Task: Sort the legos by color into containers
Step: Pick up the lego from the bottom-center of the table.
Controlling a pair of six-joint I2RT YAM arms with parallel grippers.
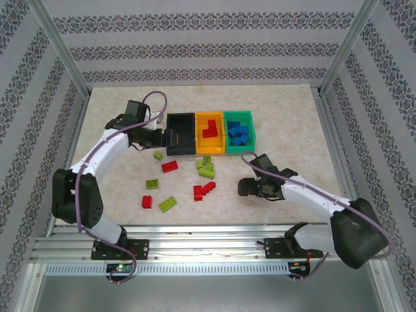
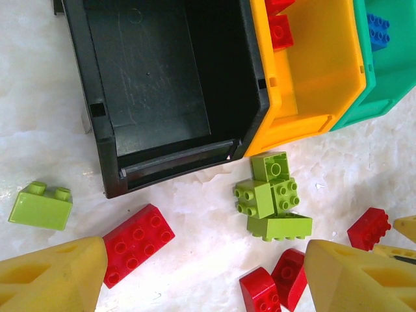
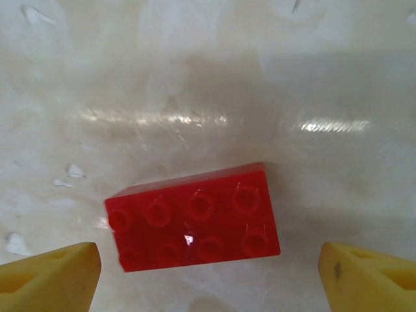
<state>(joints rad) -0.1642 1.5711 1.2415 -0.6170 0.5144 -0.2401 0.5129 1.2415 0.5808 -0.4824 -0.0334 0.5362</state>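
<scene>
Three containers stand in a row at the table's middle: a black bin (image 1: 181, 133) with nothing inside, an orange-yellow bin (image 1: 210, 133) holding red legos, and a green bin (image 1: 238, 132) holding blue legos. My left gripper (image 1: 162, 138) hovers open at the black bin's (image 2: 156, 84) near end. Below it lie a red brick (image 2: 136, 244), a lime cluster (image 2: 273, 198) and two more red bricks (image 2: 273, 286). My right gripper (image 3: 208, 273) is open over a red two-by-four brick (image 3: 195, 218) that lies flat on the table between its fingers (image 3: 52, 276), touching neither.
Loose legos lie in front of the bins: lime ones (image 1: 158, 155), (image 1: 152, 184), (image 1: 168, 204), red ones (image 1: 169, 166), (image 1: 147, 201), (image 1: 203, 190). A lime brick (image 2: 40, 207) sits left of the black bin. Patterned walls and metal posts enclose the table.
</scene>
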